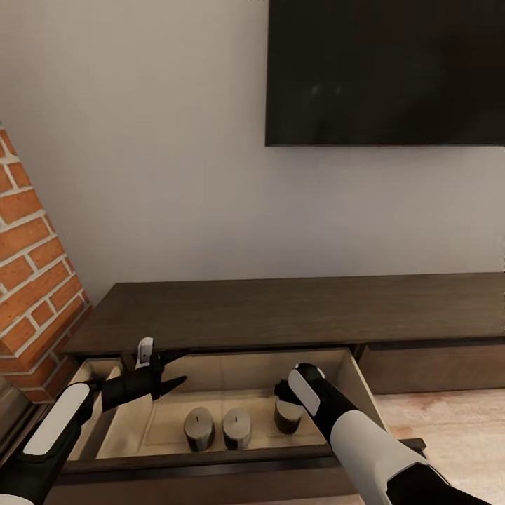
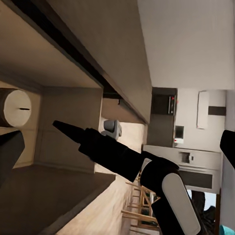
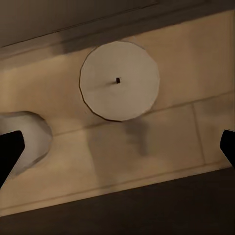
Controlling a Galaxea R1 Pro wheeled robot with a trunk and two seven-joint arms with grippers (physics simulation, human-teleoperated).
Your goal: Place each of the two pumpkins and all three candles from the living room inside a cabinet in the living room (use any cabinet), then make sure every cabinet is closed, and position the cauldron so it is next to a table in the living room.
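Spread wide and gripping nothing, our right gripper hangs over the third candle near the right side of the open drawer; we judge that candle just set down. Our left gripper, its jaws also parted, hovers by the drawer's left wall. Two more candles stand side by side toward the front edge. All three stand upright, wicks up, inside the cabinet.

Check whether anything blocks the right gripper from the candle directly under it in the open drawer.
Nothing visible does. The right gripper hangs over the third candle in the open drawer. The right wrist view shows the candle's top bare, with the fingertips spread apart to either side. The other two candles stand apart from it, toward the left gripper.
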